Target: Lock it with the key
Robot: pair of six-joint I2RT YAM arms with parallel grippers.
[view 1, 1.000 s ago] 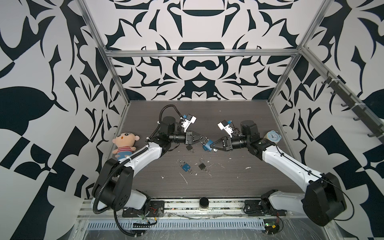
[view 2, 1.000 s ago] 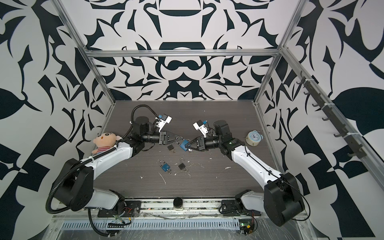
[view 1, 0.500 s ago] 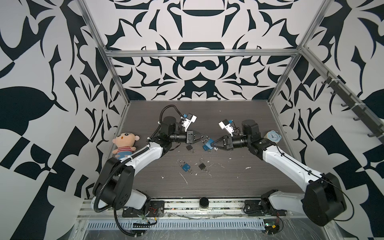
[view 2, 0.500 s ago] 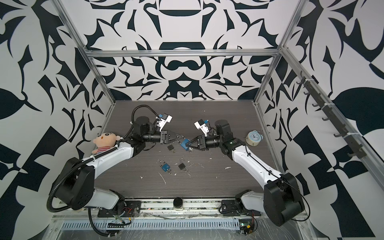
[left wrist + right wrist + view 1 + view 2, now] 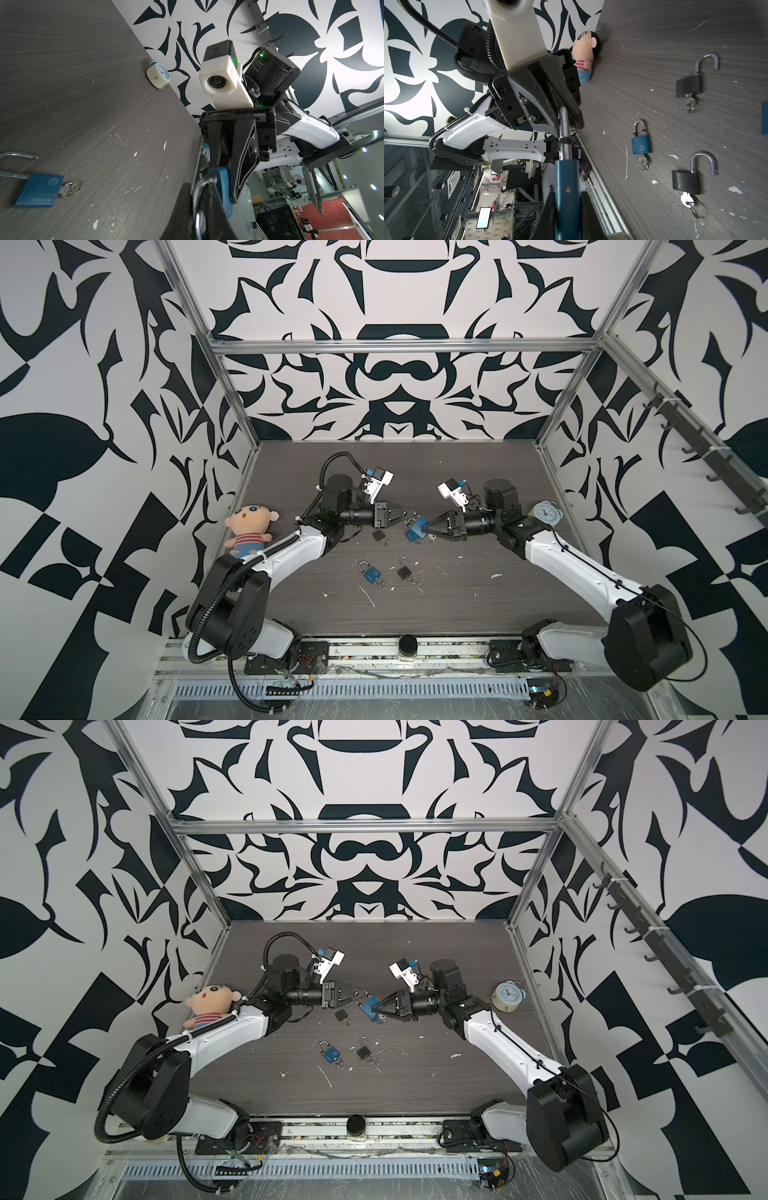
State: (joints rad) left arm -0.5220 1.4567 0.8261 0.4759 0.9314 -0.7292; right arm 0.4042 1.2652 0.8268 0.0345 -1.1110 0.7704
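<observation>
Above the table's middle a blue padlock (image 5: 415, 529) (image 5: 369, 1008) hangs between both grippers. My left gripper (image 5: 409, 522) (image 5: 200, 207) is shut on its silver shackle (image 5: 198, 187) (image 5: 564, 124). From the opposite side my right gripper (image 5: 424, 526) (image 5: 566, 207) is shut on the blue body (image 5: 566, 182) (image 5: 223, 180). In a top view a small key on a ring (image 5: 420, 541) seems to dangle under the body. Whether the shackle is pushed home is hidden.
On the dark table lie a black padlock (image 5: 378, 535), a shut blue padlock with key (image 5: 371, 572) (image 5: 640, 143) and an open black padlock with key (image 5: 403, 571) (image 5: 685, 180). A plush doll (image 5: 249, 531) sits at the left wall. An alarm clock (image 5: 547, 514) stands at the right.
</observation>
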